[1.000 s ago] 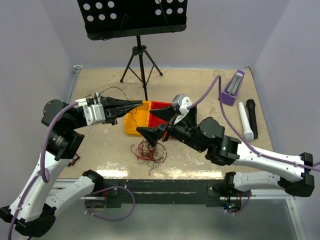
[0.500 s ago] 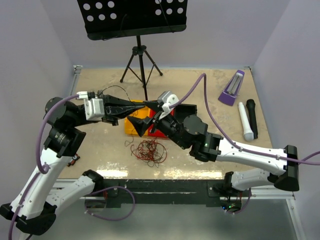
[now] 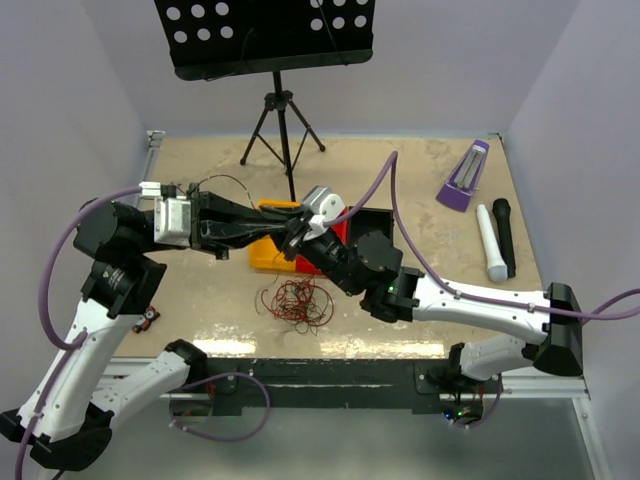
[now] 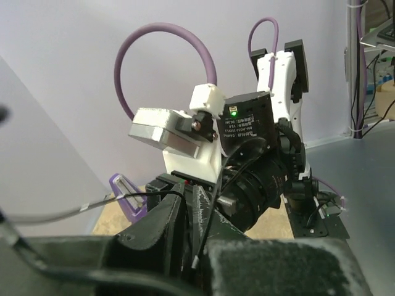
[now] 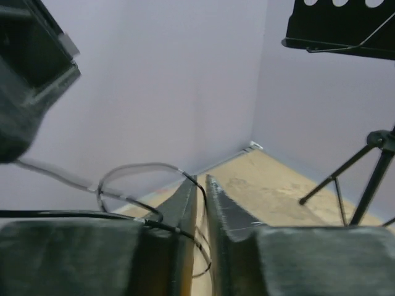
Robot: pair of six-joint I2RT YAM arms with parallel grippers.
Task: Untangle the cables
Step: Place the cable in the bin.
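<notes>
1. The cables [image 3: 297, 303] lie as a red loopy clump on the table [image 3: 420, 170], near the yellow bin [image 3: 262, 255].
2. My right gripper [image 5: 200, 182] is pinched nearly together on one black wire [image 5: 141, 165]; my left gripper [image 4: 187, 203] clamps it too.
3. The label [image 4: 237, 126] on my right wrist is too small to read.

Cables [image 3: 296, 302]: you are looking at thin red and black wire in a smooth, faintly shiny plastic jacket.
Right gripper [image 5: 199, 180]: its black fingers are showing you a matt, grainy plastic face.
Arm shells [image 3: 480, 305]: you are seeing smooth white plastic catching the light.
Hoses [image 4: 163, 26]: you are seeing a smooth, satin, rubbery purple sleeve.
Yellow bin [image 3: 262, 258]: glossy moulded plastic is facing you.
Table [image 3: 400, 170]: you are viewing a mottled beige, glossy top.
Music stand [image 3: 270, 50]: you are facing a matt black perforated sheet that looks like metal.
</notes>
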